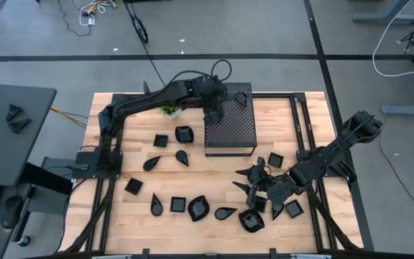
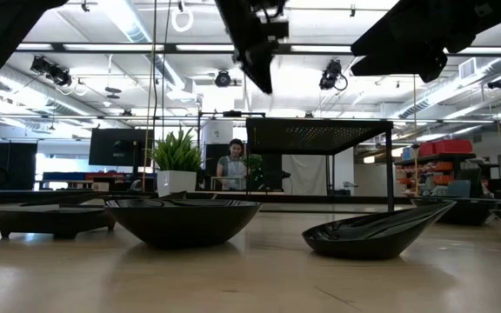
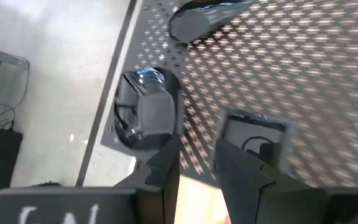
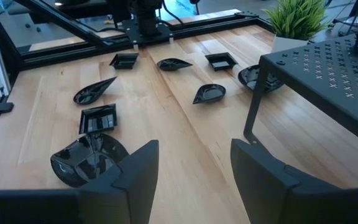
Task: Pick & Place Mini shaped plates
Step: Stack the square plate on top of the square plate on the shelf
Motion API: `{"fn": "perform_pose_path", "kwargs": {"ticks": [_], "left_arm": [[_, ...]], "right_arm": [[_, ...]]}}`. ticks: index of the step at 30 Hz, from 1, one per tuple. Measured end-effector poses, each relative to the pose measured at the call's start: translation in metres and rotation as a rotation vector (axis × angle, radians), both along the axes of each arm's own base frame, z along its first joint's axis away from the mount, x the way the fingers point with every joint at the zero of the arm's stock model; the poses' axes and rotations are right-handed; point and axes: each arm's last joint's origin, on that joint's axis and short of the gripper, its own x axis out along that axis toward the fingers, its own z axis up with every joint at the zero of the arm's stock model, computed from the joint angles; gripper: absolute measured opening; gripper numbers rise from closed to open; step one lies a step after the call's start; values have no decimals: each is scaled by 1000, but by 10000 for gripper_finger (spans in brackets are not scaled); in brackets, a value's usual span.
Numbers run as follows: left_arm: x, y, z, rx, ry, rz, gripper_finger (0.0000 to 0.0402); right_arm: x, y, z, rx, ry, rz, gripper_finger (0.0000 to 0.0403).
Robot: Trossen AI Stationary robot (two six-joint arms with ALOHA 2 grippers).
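Two plates already lie on the perforated box (image 1: pixel 230 129) directly under the left gripper (image 1: pixel 211 116), whose fingers (image 3: pixel 160 180) stand slightly parted and empty above a rounded plate (image 3: pixel 148 109) and a square plate (image 3: pixel 253 134). The other mini shaped plates (image 1: pixel 196 207), except a teardrop one on the box, are scattered across the tabletop (image 1: pixel 214 169), nearest the right gripper (image 1: pixel 259 188), whose fingers (image 4: pixel 135 180) are open and empty. Just beyond them a teardrop plate (image 4: pixel 209 93) lies with its long axis slanting away, tip away from the box.

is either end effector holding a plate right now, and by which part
Neither. The left end effector hangs open over the perforated box, just above two mini plates lying on it. The right end effector is open and empty.
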Motion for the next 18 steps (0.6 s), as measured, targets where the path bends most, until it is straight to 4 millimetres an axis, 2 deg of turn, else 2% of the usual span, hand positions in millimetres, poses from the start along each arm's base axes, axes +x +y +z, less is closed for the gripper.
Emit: {"fn": "perform_pose_path", "kwargs": {"ticks": [5, 8, 12, 18], "left_arm": [[-25, -38, 20, 17, 1, -34, 72], [-48, -64, 21, -10, -44, -30, 42], [-81, -109, 5, -64, -156, -52, 7], [-122, -182, -37, -145, -344, -138, 19]], "right_arm": [[-4, 6, 0, -4, 0, 26, 204], [-8, 12, 0, -1, -1, 54, 204], [-14, 20, 0, 5, -12, 67, 204], [-19, 28, 0, 52, -11, 107, 204]]}}
